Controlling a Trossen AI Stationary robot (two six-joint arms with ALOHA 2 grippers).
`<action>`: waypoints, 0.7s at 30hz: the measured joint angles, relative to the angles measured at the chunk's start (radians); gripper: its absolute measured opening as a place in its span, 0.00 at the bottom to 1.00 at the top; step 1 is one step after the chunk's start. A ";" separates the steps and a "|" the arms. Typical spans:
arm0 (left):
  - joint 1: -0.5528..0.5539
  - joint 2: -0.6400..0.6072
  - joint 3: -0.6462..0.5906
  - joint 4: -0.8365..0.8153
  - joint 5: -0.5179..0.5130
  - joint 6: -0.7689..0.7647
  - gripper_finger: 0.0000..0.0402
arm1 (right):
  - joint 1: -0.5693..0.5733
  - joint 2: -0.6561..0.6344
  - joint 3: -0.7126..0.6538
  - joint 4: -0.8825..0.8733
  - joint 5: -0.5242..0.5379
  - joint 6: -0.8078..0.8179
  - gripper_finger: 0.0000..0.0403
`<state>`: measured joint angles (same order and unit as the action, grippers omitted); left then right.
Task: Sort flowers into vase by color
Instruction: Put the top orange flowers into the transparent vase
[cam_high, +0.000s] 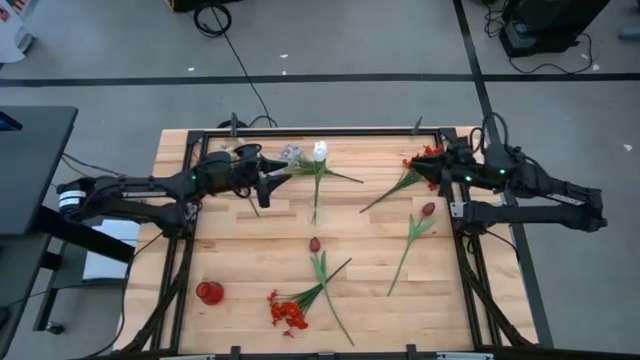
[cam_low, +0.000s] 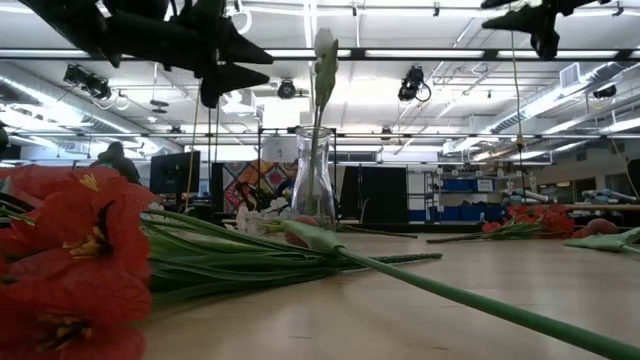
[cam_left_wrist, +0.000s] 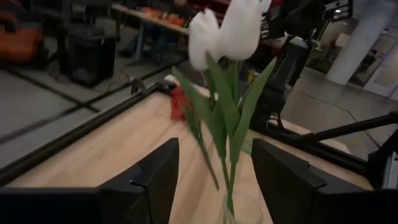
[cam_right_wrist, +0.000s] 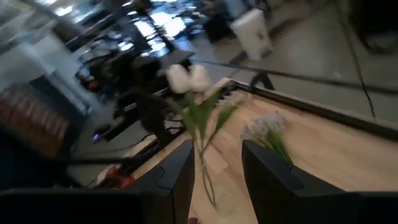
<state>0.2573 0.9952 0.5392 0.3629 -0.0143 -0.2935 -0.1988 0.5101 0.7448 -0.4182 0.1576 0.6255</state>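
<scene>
Two white tulips (cam_left_wrist: 227, 31) stand with their stems in a clear vase (cam_low: 313, 180) near the table's far middle. My left gripper (cam_high: 280, 180) hangs open just left of them at flower height (cam_low: 225, 75); in the left wrist view the stems (cam_left_wrist: 227, 168) show between its fingers, untouched. My right gripper (cam_high: 440, 172) is open and raised over a bright red cluster (cam_high: 423, 160) that lies on the table at the far right. A pale spray (cam_high: 292, 153) lies by the far edge. Two dark red tulips (cam_high: 428, 210) (cam_high: 314, 244) and another red cluster (cam_high: 288, 312) lie flat.
A small red glass vase (cam_high: 209, 292) stands near the table's near left corner. A black frame (cam_high: 300, 133) runs round the tabletop. In the low view the near red cluster (cam_low: 60, 260) and a long green stem (cam_low: 450, 295) fill the foreground. Bare wood (cam_high: 240, 245) lies left of centre.
</scene>
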 joint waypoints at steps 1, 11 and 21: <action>0.002 -0.016 0.000 -0.028 -0.001 -0.015 0.52 | 0.000 0.016 0.000 0.000 0.026 0.056 0.35; 0.021 -0.113 0.000 -0.316 -0.017 -0.147 0.52 | -0.010 0.218 0.000 -0.164 0.215 0.617 0.35; 0.043 -0.122 0.000 -0.329 -0.015 -0.141 0.52 | -0.155 0.433 0.000 -0.468 0.141 0.972 0.35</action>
<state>0.3001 0.8734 0.5392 0.0341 -0.0295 -0.4343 -0.3537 0.9426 0.7448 -0.8865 0.2988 1.5974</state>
